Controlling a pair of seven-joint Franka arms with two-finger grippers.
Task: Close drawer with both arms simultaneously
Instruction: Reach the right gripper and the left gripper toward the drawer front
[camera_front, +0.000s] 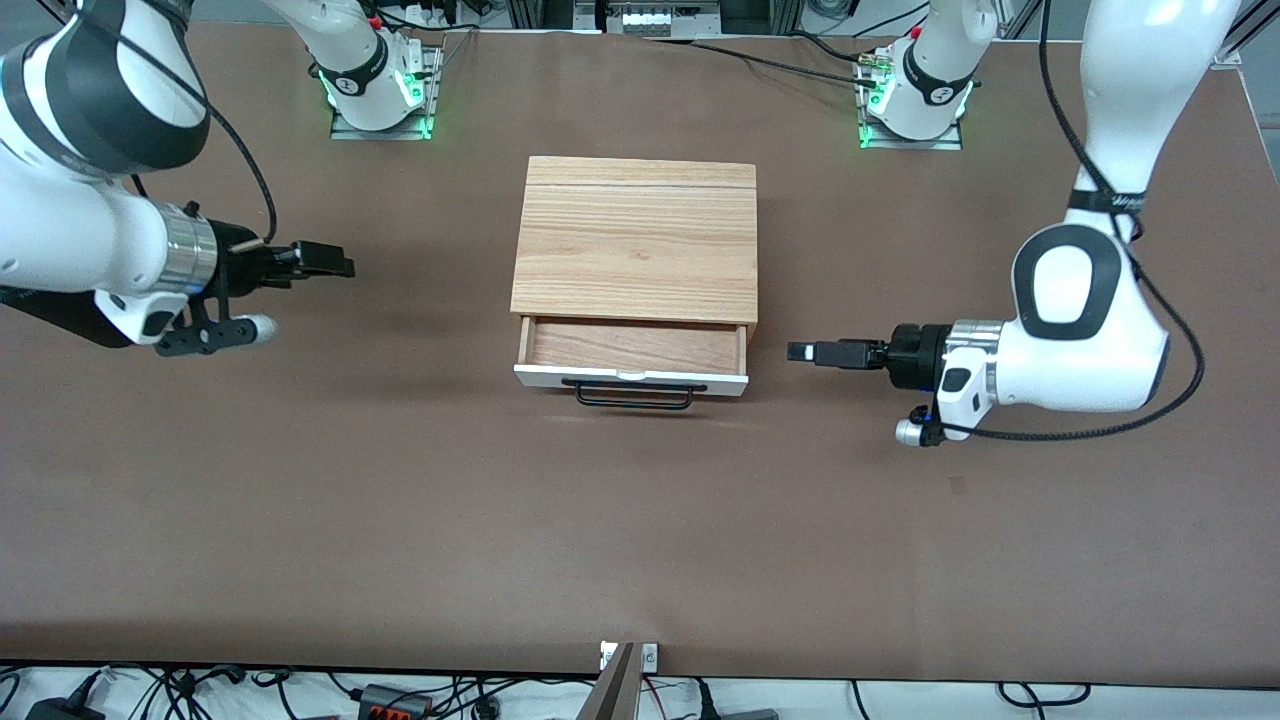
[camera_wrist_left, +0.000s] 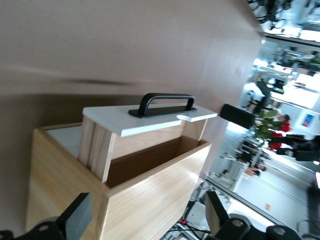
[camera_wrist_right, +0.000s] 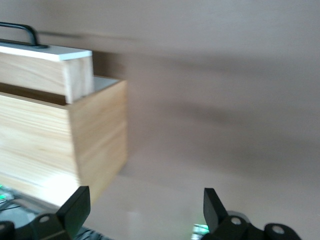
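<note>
Front view: drawer (camera_front: 632, 358), part open in oak cabinet (camera_front: 636, 238) mid-tabletop; rigid, likely light-sliding, best pushed at white front panel ends beside handle (camera_front: 634, 394). Left end effector (camera_front: 802, 352) just beside drawer, right end effector (camera_front: 335, 260) well apart; both fingers spread, empty.

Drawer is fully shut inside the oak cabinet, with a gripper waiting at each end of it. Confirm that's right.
Not quite. The drawer is partly pulled out of the cabinet, as the front view shows. Only the left gripper waits just beside it; the right gripper is well apart.
</note>
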